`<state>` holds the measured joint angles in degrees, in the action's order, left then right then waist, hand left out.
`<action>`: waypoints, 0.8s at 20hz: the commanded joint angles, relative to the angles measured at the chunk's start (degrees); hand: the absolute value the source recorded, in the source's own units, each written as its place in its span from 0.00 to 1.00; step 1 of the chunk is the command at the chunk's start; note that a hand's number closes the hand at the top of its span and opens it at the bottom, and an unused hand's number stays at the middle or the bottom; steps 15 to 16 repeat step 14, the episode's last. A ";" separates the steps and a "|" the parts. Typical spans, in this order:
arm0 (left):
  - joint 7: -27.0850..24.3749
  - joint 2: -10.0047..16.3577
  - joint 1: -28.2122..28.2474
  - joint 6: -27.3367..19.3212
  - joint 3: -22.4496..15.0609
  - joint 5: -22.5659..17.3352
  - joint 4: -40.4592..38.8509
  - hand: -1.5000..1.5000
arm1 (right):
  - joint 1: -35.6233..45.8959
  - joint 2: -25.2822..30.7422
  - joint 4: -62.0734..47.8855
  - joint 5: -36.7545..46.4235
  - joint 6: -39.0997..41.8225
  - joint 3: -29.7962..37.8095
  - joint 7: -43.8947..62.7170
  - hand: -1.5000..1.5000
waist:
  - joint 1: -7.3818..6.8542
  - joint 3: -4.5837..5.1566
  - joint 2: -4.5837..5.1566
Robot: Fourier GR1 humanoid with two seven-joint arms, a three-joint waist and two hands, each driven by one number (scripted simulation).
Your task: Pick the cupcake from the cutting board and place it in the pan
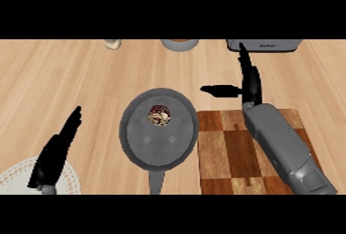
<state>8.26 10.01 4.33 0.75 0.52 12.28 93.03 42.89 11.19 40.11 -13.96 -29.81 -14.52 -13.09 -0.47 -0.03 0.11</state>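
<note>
Cupcake [159, 115] sits inside pan [159, 148], far half. Your right hand [252, 89] is spread flat, holding nothing, past cutting board's [223, 153] far edge. Withdraw it high, clear of pan rim.

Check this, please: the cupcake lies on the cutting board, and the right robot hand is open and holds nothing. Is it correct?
One detail is wrong. The head view shows the cupcake inside the pan, not on the cutting board, which lies just to the pan's right. The rest stands: the right robot hand is open and holds nothing.
</note>
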 commanded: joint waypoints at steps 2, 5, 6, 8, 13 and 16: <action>-3.10 0.44 1.56 0.18 1.59 -0.45 -1.46 0.50 | -3.20 9.41 3.23 -1.60 8.32 4.37 -0.90 0.00 | 0.47 0.04 -0.14; 1.84 1.62 -1.19 2.31 2.10 -1.63 1.00 0.50 | -8.10 13.48 3.98 -2.36 14.39 6.17 -5.04 0.00 | 0.50 0.00 -0.11; -3.80 -0.32 -0.29 -0.41 0.84 1.45 -4.20 0.50 | -12.12 12.89 9.22 -1.48 12.93 5.25 -3.89 0.00 | 0.88 0.05 -0.21; -2.32 -0.59 1.20 -0.01 0.79 0.61 -0.14 0.50 | -9.96 16.45 5.28 -2.02 17.90 8.05 -4.41 0.00 | 0.31 0.02 -0.12; 0.71 -0.05 0.16 0.99 1.52 0.97 1.05 0.50 | -13.02 18.00 3.88 -0.80 23.26 11.18 -6.69 0.00 | 0.19 0.01 -0.09; -1.22 1.34 2.06 3.28 3.06 -1.28 1.57 0.50 | -11.87 18.97 2.22 -0.77 25.18 12.11 -7.22 0.00 | 0.03 0.01 -0.07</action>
